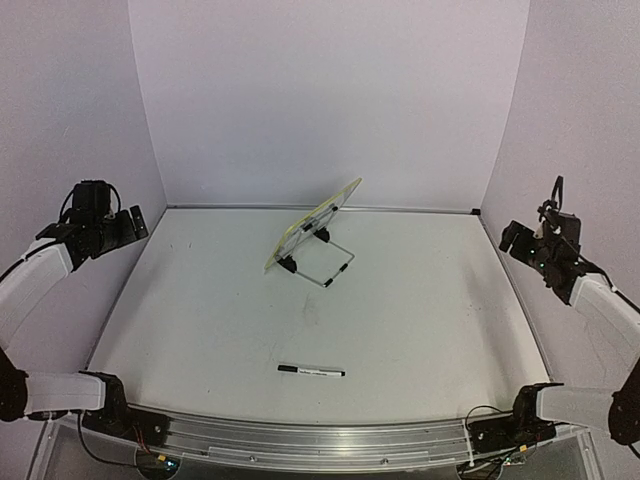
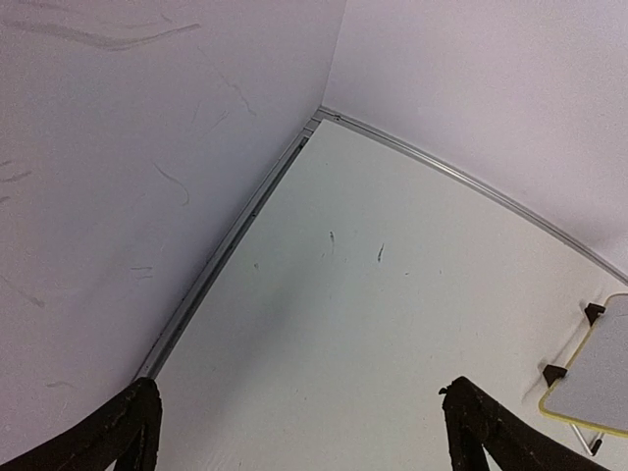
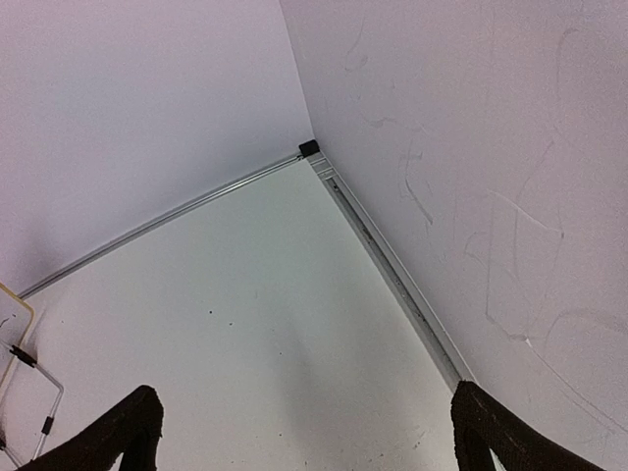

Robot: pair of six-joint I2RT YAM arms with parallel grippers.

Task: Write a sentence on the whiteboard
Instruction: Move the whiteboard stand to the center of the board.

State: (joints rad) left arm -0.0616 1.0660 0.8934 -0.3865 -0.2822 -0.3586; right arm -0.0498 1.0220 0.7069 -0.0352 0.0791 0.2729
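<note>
Light is bright, soft and even with a lilac tint; shadows are faint. Ahead of the jaws the wall rail (image 2: 231, 250) bows with lens distortion. The dark fingers (image 2: 123, 432) look slightly blurred.

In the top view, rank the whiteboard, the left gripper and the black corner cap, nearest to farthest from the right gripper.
From the right gripper:
1. black corner cap, in the back right corner.
2. whiteboard, centre, toward the back.
3. left gripper, far left side.

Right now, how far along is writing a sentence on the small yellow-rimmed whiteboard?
Done: nothing visible; the yellow-rimmed whiteboard's visible corner is blank. In hand: nothing; the left gripper and right gripper hang open, empty. Left: lifting the slim black-and-white marker off the white table, then writing.
</note>
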